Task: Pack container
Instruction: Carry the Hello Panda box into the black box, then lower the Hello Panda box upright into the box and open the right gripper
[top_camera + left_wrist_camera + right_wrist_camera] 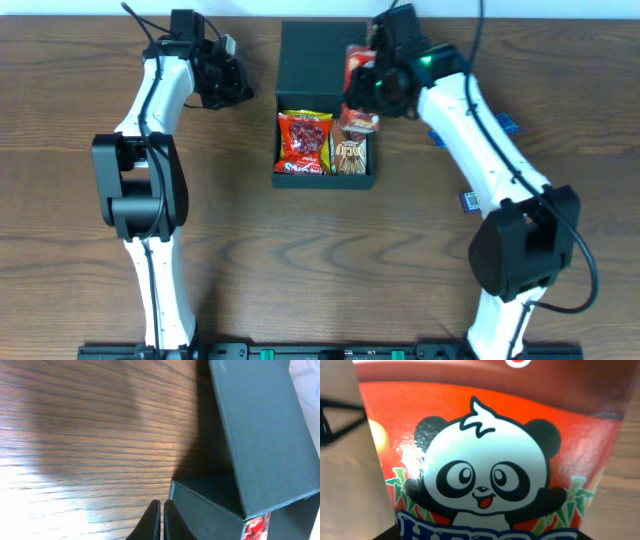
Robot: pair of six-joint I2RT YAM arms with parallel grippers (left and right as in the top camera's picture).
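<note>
The dark container (325,181) sits at table centre with its flap lid (315,50) open toward the back. A red candy packet (304,143) lies in its left half and a brown snack packet (352,156) in its right half. My right gripper (372,82) hovers over the container's back right corner, shut on a red panda snack packet (356,63), which fills the right wrist view (485,460). My left gripper (235,92) is shut and empty just left of the lid; its tips (162,506) are close beside the container wall (210,510).
Small blue packets lie on the wood under and beside the right arm (507,124) (468,202). The table's back edge runs along the top of the overhead view.
</note>
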